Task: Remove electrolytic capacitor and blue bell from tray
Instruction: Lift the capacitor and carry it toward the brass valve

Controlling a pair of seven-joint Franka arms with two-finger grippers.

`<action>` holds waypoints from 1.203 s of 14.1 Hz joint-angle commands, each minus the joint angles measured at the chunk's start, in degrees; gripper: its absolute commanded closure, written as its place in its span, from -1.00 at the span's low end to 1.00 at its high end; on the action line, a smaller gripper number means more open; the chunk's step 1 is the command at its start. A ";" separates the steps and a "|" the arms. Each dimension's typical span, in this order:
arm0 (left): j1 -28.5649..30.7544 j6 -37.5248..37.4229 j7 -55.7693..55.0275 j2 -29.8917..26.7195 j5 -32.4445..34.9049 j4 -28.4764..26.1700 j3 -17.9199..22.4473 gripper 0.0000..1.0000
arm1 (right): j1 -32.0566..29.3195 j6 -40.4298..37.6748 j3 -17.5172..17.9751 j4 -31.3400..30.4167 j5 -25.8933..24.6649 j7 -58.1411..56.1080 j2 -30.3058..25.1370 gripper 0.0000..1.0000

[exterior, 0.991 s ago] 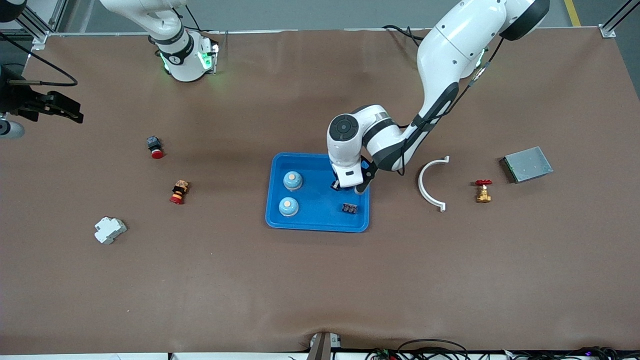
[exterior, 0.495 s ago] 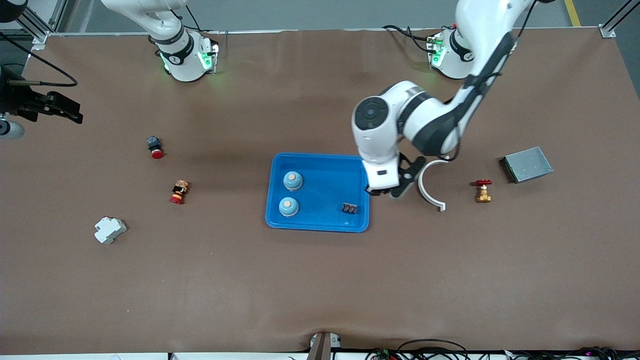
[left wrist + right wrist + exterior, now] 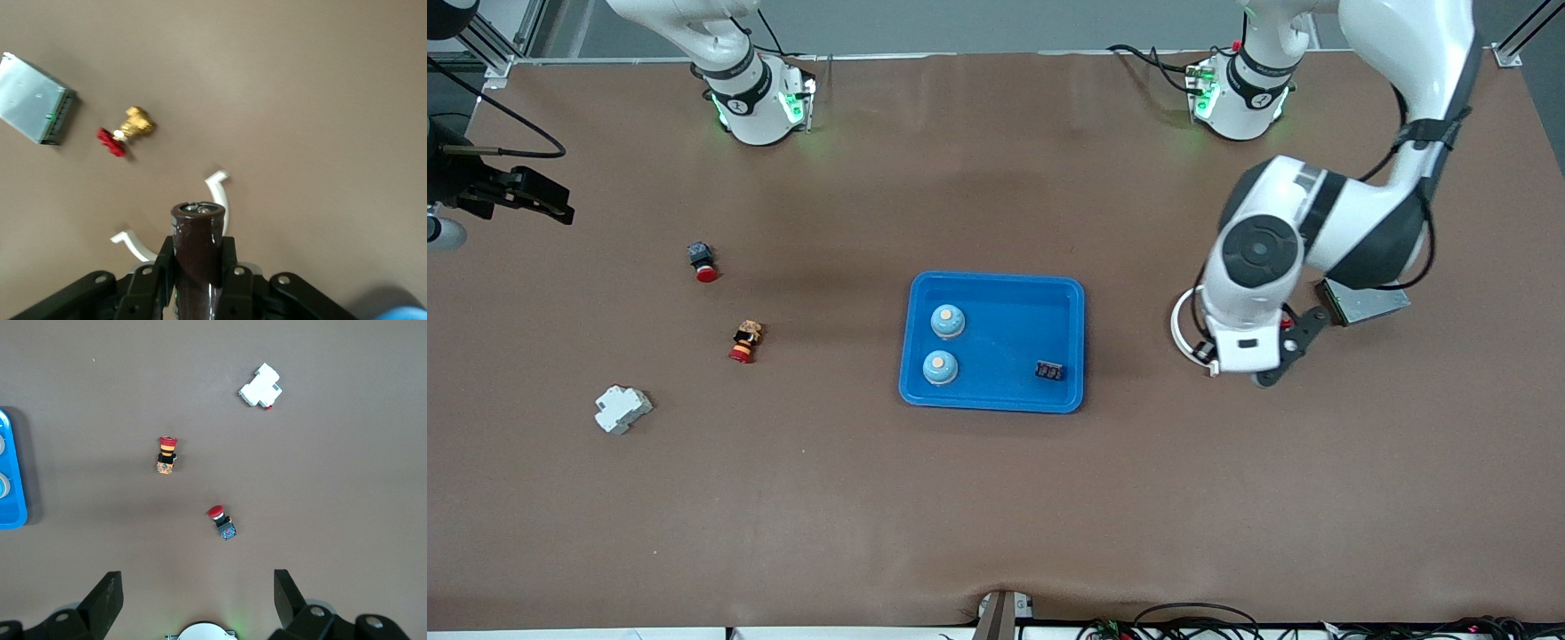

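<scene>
Left hand (image 3: 197, 280) clamps the dark electrolytic capacitor (image 3: 198, 247), its long axis along the fingers, the white curved clip below. Right hand (image 3: 197, 600) waits wide open. Two blue bells (image 3: 947, 321) sit in the tray (image 3: 996, 404).

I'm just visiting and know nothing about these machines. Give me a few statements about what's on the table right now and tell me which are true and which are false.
1. The left gripper holds a dark capacitor. True.
2. The capacitor is in the tray. False: it is in the air over the white curved clip, outside the tray.
3. Two blue bells sit in the tray. True.
4. The right gripper is shut on a red button. False: it is open and holds nothing, waiting over bare table.
5. The brass valve lies inside the tray. False: it lies on the table beside the grey box.
</scene>
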 commanded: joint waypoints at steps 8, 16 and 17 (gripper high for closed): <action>12.36 0.51 10.19 0.12 -1.77 -4.38 -0.29 1.00 | -0.12 0.00 2.88 0.76 -2.76 1.30 -0.11 -1.00; 19.21 15.79 14.14 0.73 -3.69 -14.83 -0.29 1.00 | 21.75 7.19 2.88 0.14 1.37 36.26 3.57 -1.00; 19.65 18.51 13.88 0.73 -4.14 -16.67 -0.29 1.00 | 23.34 8.78 2.88 0.06 1.81 38.02 4.71 -1.00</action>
